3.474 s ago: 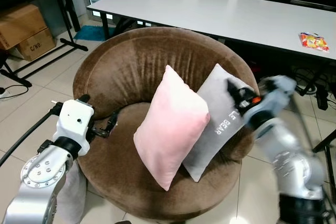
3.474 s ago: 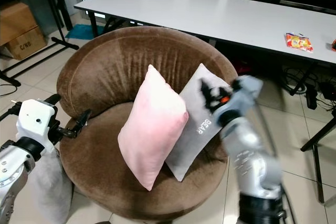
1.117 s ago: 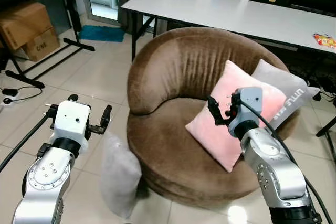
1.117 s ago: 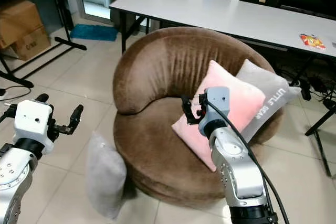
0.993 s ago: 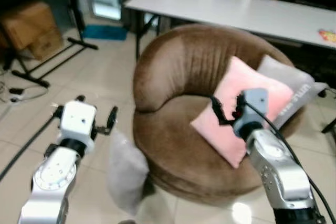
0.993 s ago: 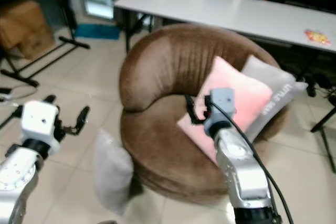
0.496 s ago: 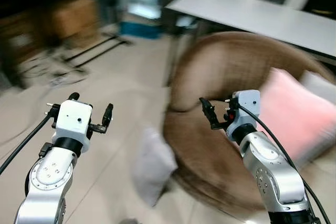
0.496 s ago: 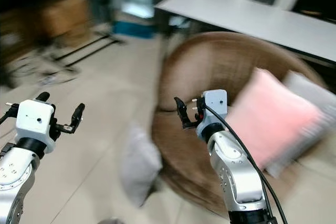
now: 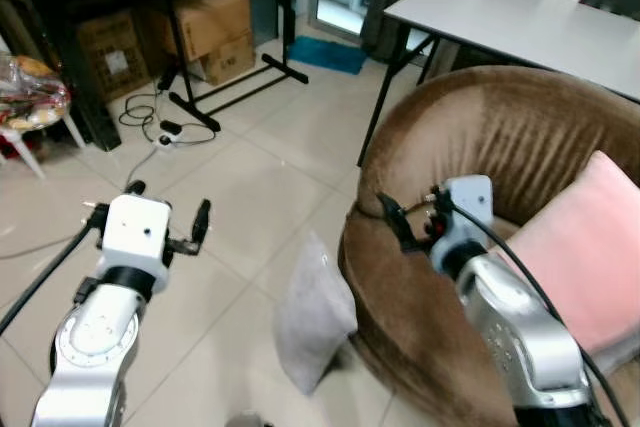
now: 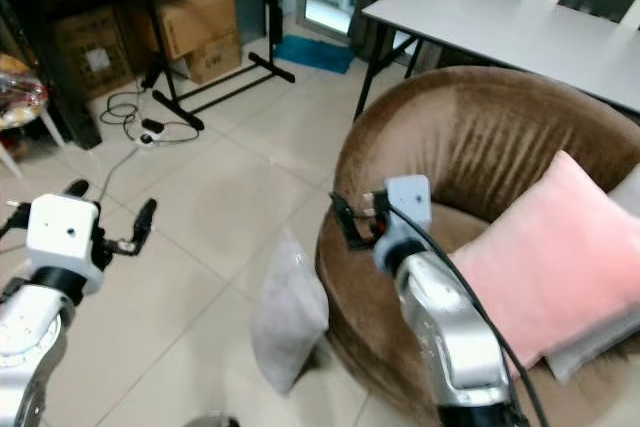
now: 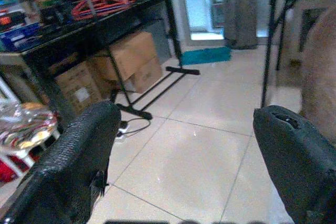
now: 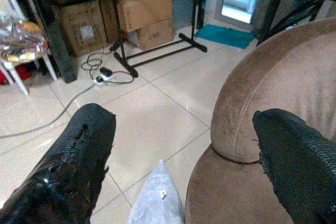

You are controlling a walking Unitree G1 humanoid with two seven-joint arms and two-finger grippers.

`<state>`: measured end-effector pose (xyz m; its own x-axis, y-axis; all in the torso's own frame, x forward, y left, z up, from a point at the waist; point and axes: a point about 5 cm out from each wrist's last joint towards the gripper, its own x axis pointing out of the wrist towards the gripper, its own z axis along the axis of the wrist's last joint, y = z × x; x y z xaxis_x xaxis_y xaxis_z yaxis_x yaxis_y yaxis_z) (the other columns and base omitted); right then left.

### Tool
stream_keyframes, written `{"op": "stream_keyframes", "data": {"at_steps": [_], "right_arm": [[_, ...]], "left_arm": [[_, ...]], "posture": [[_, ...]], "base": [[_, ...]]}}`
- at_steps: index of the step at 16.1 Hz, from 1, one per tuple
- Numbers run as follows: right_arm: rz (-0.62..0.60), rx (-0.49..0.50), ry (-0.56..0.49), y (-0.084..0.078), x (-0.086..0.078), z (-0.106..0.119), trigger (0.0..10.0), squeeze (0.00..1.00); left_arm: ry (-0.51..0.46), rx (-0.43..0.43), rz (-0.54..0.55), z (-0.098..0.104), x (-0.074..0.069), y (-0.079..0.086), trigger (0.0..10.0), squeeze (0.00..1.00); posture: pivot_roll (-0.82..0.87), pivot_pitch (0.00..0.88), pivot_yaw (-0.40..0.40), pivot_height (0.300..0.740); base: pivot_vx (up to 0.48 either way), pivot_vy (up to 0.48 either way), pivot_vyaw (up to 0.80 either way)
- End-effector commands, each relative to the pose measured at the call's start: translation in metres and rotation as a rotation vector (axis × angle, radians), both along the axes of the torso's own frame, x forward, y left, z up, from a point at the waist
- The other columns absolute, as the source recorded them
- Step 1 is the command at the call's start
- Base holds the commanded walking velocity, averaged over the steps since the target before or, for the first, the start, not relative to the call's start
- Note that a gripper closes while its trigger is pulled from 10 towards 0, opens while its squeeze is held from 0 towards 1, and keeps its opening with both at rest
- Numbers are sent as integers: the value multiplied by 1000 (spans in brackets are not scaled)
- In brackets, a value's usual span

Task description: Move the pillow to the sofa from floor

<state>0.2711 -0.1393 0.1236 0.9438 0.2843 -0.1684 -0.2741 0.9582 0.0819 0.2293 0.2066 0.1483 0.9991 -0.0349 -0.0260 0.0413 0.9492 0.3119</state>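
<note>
A grey pillow [image 9: 315, 315] stands on edge on the tiled floor, leaning against the front left of the round brown sofa [image 9: 480, 137]. My right wrist view looks down on this grey pillow [image 12: 157, 199] between its open fingers [image 12: 79, 161]. The right gripper [image 9: 408, 219] hovers open over the sofa's left rim, above and right of the pillow. To the pillow's left, the left gripper [image 9: 170, 209] is open over bare floor. A pink pillow [image 9: 598, 247] rests on the sofa seat, with another grey pillow [image 10: 600, 339] under it.
A white table [image 9: 520, 17] stands behind the sofa. Cardboard boxes [image 9: 205, 27] and a black rack's legs [image 9: 235, 82] are at the back left, with a power strip and cables [image 9: 160, 132] on the floor. A teal mat [image 9: 325, 52] lies farther back.
The camera has swung left, so the sofa sits further right and the floor pillow is near the centre. Both arms have swung with it, grippers open and empty.
</note>
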Motion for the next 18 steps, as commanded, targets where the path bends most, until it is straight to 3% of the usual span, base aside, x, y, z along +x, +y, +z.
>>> {"op": "stream_keyframes", "data": {"at_steps": [1, 4, 8, 9, 10, 11, 14, 18], "right_arm": [[21, 16, -4, 3, 1, 2, 10000, 1000], [13, 24, -8, 4, 2, 2, 10000, 1000], [16, 1, -12, 5, 4, 1, 10000, 1000], [15, -5, -8, 5, 4, 0, 10000, 949], [14, -8, -4, 4, 4, -1, 10000, 659], [15, -13, -1, 4, 4, -2, 10000, 0], [24, -25, 21, 3, 5, -6, 10000, 0], [-39, 71, 44, -4, 1, -16, 10000, 0]], "left_arm": [[3, 3, 14, -1, -1, 3, 10000, 118], [-1, 2, 12, -1, 0, 3, 10000, 110], [-5, 11, 9, 0, 0, 3, 10000, 106], [-6, 13, 9, -1, 0, 3, 10000, 106], [-6, 15, 9, -1, 0, 3, 10000, 102], [-9, 27, 13, -1, 0, 3, 10000, 90], [-14, 48, 22, -3, 0, 3, 10000, 59], [-18, 83, 77, -8, -2, 13, 10000, 75]], "posture": [[10, 0, -61, 740], [20, 0, -71, 740], [23, 0, -73, 740], [28, 0, -74, 740], [28, 0, -74, 740], [28, 0, -74, 740], [27, 0, -75, 740], [28, 0, -76, 720]], "base": [[375, 0, 800], [375, 0, 763], [375, 0, 0], [375, 0, 0], [349, 0, 0], [259, 0, 0], [0, 0, 0], [0, 0, 0]]}}
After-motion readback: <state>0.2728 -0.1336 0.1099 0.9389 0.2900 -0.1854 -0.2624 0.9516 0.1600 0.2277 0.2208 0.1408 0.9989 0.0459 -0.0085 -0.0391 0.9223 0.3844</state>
